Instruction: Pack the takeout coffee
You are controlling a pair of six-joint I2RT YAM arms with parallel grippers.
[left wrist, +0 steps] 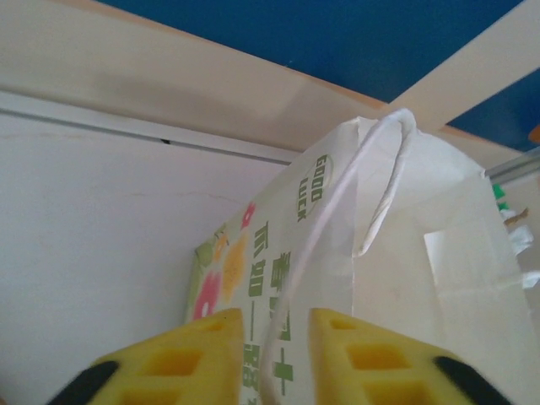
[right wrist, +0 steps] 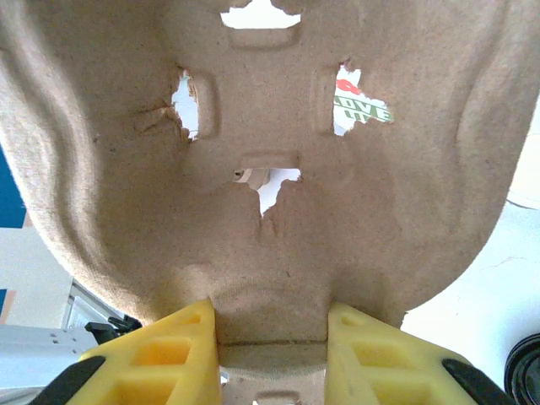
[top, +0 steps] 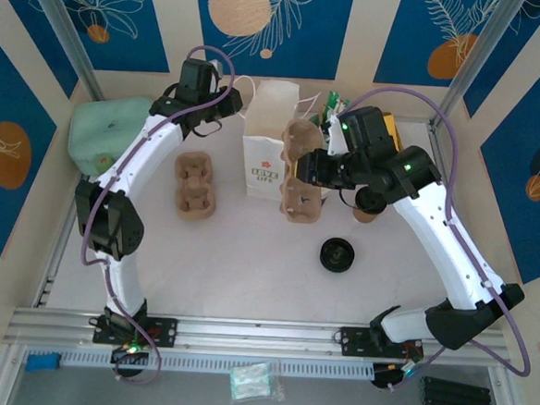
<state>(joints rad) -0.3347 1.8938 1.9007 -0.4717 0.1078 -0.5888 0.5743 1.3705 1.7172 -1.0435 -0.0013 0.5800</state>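
Fingers of blocky yellow foam on the right gripper point(right wrist: 270, 329) clamp the rim of a moulded brown pulp cup carrier point(right wrist: 270, 110). Its fibrous underside is dented and has ragged torn holes. From above, that carrier hangs just right of a tall white paper bag point(top: 264, 151) printed in red and green. Under the right wrist, further right than the carrier, stands what looks like the small kraft-brown paper cup point(top: 366, 215), the takeout coffee, largely in view. A black round lid point(top: 338, 255) lies apart on the smooth white table point(top: 247, 266). The left gripper point(left wrist: 274, 337) has its foam fingers narrowly apart at the bag's top edge. A thin twisted white paper handle point(left wrist: 395, 173) loops between them; whether they pinch it I cannot tell. A second pulp carrier point(top: 195, 185) lies flat left of the bag, near a soft pale-green bundle point(top: 103, 135).
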